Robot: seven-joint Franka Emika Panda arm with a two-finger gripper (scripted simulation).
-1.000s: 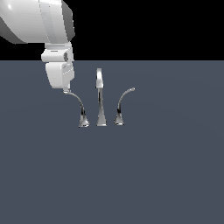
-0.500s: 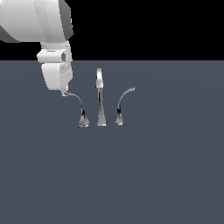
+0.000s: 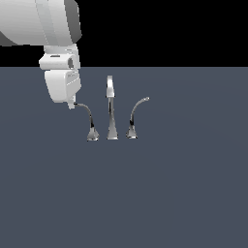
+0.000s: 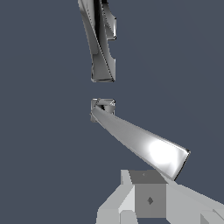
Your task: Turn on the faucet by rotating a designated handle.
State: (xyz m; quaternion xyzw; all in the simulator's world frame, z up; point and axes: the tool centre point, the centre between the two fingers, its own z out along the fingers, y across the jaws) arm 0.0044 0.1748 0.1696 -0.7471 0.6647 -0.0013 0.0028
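Chrome is the finish of the handle (image 3: pixel 87 116), a slim lever whose thin arm is seen arching up from a small cone base toward the exterior view's left. Its free tip is placed right at the underside of the gripper (image 3: pixel 71 104), and contact appears to be made there, though this cannot be settled from the small render. In the wrist view the handle (image 4: pixel 140 142) is shown as a bright tapering bar running from its base toward the gripper (image 4: pixel 148 199), whose pale grey body is seen just beside the bar's broad end.

The state of the jaws cannot be told: only one short fingertip is made out below the white body in the exterior view, and the wrist view is cut off at the edge of the picture.

The handle is set as the left-hand piece of the faucet (image 3: pixel 112 109), just beside the tall straight spout (image 3: pixel 111 111). On the spout's other side a second lever (image 3: pixel 135 114) is mounted, arching toward the exterior view's right. All three pieces are stood on a flat slate-grey surface (image 3: pixel 145 193), under a black background.
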